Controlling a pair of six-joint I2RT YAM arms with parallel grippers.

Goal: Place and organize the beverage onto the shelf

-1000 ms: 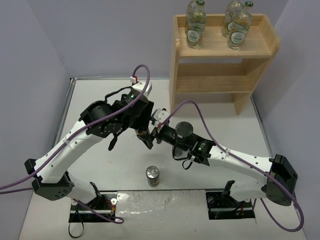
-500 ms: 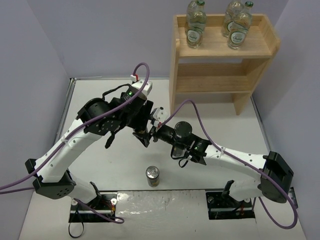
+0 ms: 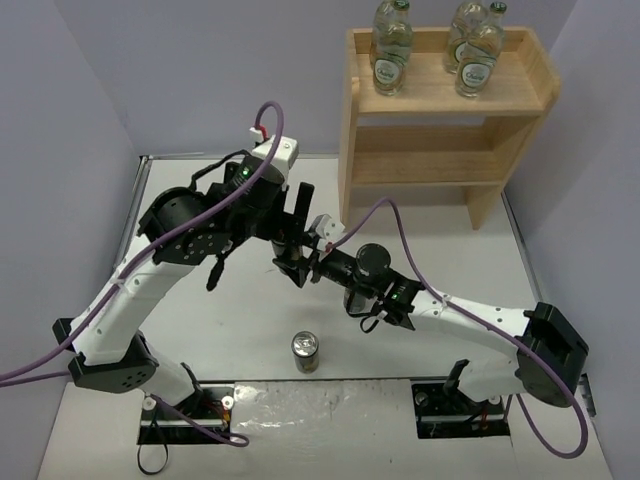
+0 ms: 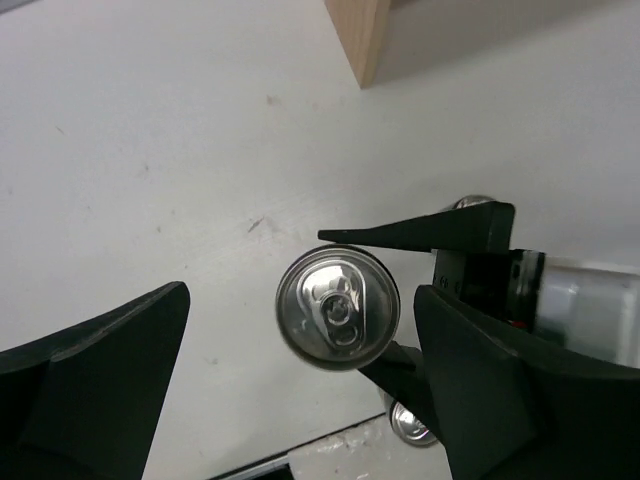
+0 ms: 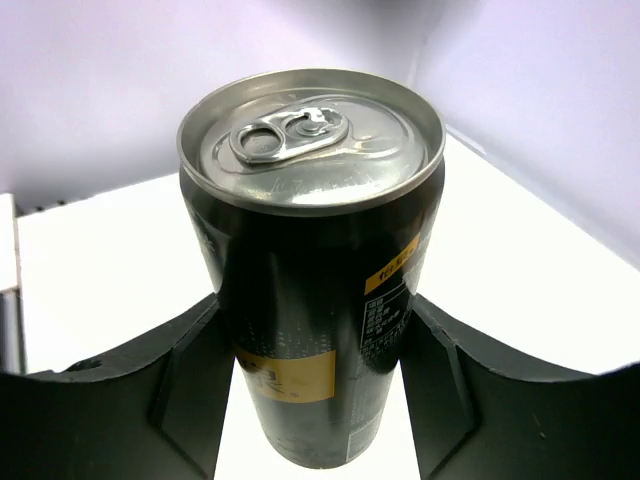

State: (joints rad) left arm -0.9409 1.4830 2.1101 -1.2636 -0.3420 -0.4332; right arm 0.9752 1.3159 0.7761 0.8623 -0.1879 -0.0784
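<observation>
- The right claw (image 5: pixel 313 325) pinches a slim dark can (image 5: pixel 312 280) low on its body, one black finger (image 5: pixel 190 360) pressed to each side. The can stands upright, silver top and pull tab up.
- In the left wrist view the same can shows from above, its round top between the right claw's two thin fingers.
- The left claw (image 4: pixel 302 300) is spread wide and straddles that can. There is a clear gap between each broad finger (image 4: pixel 100 370) and the can, so it touches nothing.
- In the top view the two claws meet over the middle of the worktop (image 3: pixel 200 330), in front of the shelf's left side panel. The gripped can is mostly hidden between them there.
- Whether the gripped can's base rests on the worktop cannot be told.
- A second can (image 3: pixel 306 352) stands upright on the worktop near its near edge, well apart from the shelf and just nearer than the claws. Its top also peeks out low in the left wrist view.
- The shelf (image 3: pixel 440 165) stands at the far right of the worktop.
- Clear bottles (image 3: pixel 390 62) with pale labels stand on its top tier in two groups, one toward the left end and one toward the right.
</observation>
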